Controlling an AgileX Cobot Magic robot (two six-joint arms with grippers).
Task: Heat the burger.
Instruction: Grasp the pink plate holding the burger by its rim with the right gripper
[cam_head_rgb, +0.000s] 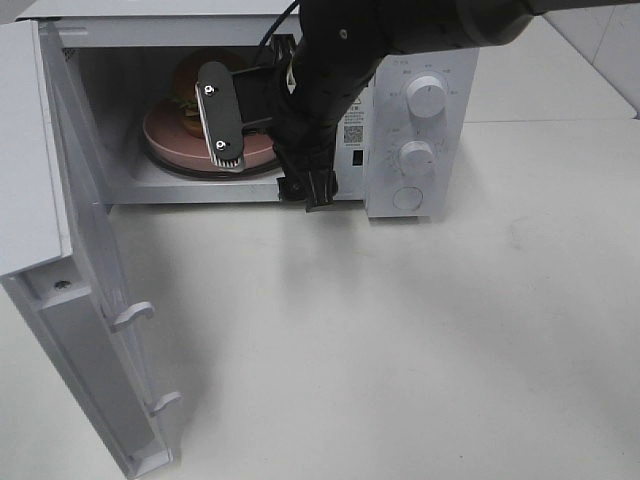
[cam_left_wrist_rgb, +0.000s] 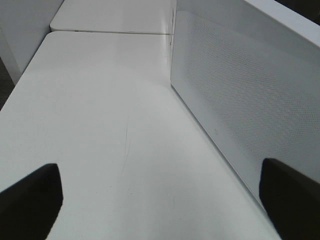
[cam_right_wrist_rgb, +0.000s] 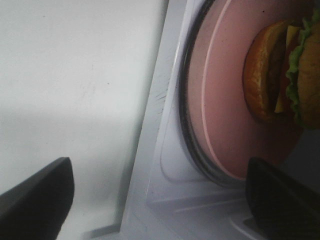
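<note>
We see burger (cam_right_wrist_rgb: 277, 70) on pink plate (cam_right_wrist_rgb: 225, 110) inside the microwave (cam_head_rgb: 420, 130), door (cam_head_rgb: 90, 320) open. Right claw (cam_right_wrist_rgb: 157, 202) at the cavity mouth, jaws apart, gripping nothing. Left claw (cam_left_wrist_rgb: 160, 202) apart too, over tabletop (cam_left_wrist_rgb: 100, 125) beside a perforated white panel (cam_left_wrist_rgb: 240, 100).

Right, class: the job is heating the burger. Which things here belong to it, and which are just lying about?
Part of the job: burger, pink plate, microwave, its open door, right claw.
Just there: white table, idle left claw.
</note>
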